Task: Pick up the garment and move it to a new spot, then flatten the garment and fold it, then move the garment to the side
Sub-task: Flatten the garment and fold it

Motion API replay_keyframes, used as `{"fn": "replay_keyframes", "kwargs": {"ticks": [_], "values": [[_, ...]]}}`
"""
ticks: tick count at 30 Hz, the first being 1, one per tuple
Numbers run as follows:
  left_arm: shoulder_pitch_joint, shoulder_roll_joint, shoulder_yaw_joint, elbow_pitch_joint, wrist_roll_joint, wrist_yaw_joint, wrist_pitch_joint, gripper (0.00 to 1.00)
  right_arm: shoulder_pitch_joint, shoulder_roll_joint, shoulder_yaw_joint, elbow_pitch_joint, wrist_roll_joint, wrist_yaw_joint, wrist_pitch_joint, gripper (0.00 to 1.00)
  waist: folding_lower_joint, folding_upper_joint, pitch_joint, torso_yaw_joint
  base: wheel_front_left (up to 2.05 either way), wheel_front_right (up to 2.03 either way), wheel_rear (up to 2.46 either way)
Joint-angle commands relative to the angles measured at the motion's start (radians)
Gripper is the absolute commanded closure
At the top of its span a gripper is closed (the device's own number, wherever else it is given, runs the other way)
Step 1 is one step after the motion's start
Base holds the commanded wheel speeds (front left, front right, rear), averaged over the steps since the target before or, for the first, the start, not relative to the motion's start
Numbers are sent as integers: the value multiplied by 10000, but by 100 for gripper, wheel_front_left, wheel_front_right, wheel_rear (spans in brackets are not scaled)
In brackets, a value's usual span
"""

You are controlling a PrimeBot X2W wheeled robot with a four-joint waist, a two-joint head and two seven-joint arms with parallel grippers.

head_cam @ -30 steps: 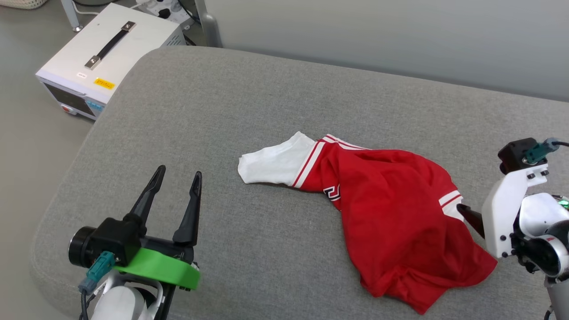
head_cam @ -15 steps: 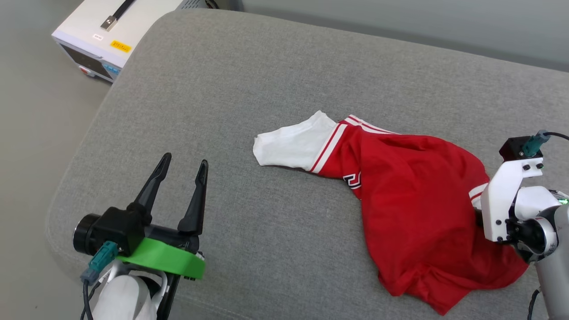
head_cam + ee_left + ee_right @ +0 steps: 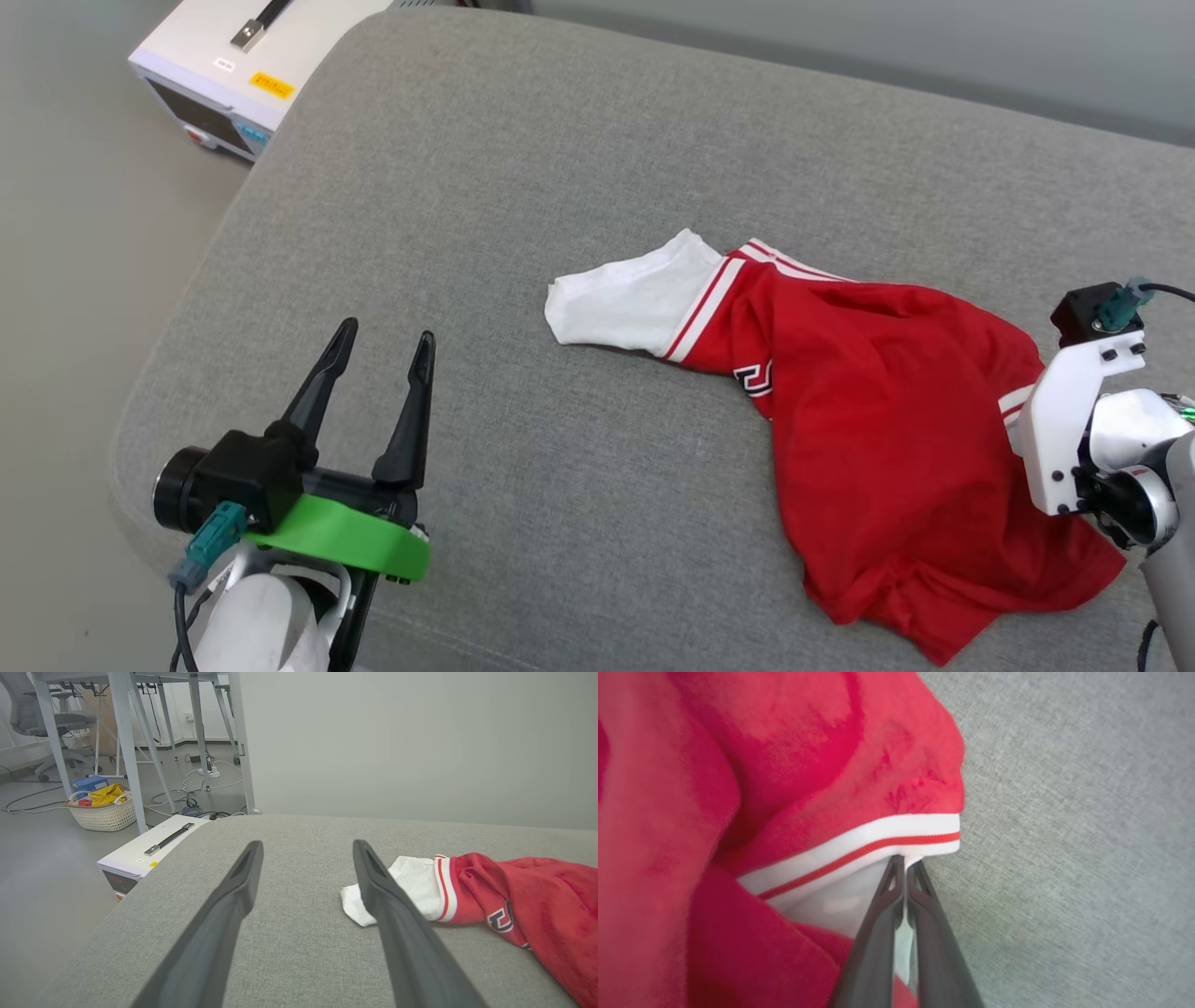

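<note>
Red cloth lies bunched on the right half of our grey cushion [image 3: 523, 168]: this is the garment [image 3: 878, 420], a jersey-style T-shirt, with one white sleeve [image 3: 635, 299] stretched out toward the left. Our right gripper [image 3: 904, 862] has its two dark fingers pinched together on white fabric just under the striped trim [image 3: 878, 842] at the garment's right edge. Our left gripper [image 3: 385, 331] hovers over bare cushion, well apart from the sleeve, its fingers spread wide and holding nothing.

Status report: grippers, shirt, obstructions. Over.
Left gripper open over the grey fabric cushion. Right gripper shut on white sleeve of crumpled red jersey-style T-shirt, lying on cushion. White equipment box on floor beside cushion, not in the way.
</note>
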Motion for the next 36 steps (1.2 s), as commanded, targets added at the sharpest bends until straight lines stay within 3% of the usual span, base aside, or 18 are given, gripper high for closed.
{"fn": "replay_keyframes", "kwargs": {"ticks": [1, 7, 16, 19, 27, 33, 34, 35, 36], "values": [[-113, -7, -10, 31, 31, -28, -57, 0, 245, -259, 38, 91, -161, -11, -332, 100, 0, 0, -302, -193, 0, 0, 0], [62, 21, -51, 109, 43, -28, -57, 0, -10, -1109, 390, -851, -562, -11, -1726, 100, 0, 0, -944, -487, 0, 0, 0], [317, 39, -45, 88, 39, -28, -57, 0, -159, -2545, 1003, -2128, -1326, -11, -2579, 100, 0, 0, -1303, -709, 0, 0, 0], [306, 37, -73, 34, 25, -28, -57, 0, -108, -2794, 854, -1839, -1592, -11, -2505, 100, 0, 0, -1180, -682, 0, 0, 0], [52, 90, -235, -52, -33, -28, -57, 0, -619, -2603, 288, -60, -1511, -11, -2584, 100, 0, 0, -603, -392, 0, 0, 0], [-251, 117, -289, -66, -99, -29, -57, 0, -1781, -2474, 255, 1624, -1975, -11, -3623, 100, 0, 0, -14, -124, 0, 0, 0], [-277, 121, -287, -68, -108, -29, -57, 0, -1940, -2434, 194, 1868, -2143, -11, -3828, 11, 0, 0, 29, -117, 0, 0, 0], [-297, 121, -279, -72, -112, -29, -57, 0, -2064, -2401, 129, 2107, -2281, -11, -3958, 0, 0, 0, 68, -119, 0, 0, 0], [-324, 114, -275, -67, -111, -29, -57, 0, -2185, -2328, 63, 2418, -2423, -11, -4091, 0, 0, 0, 92, -120, 0, 0, 0]]}}
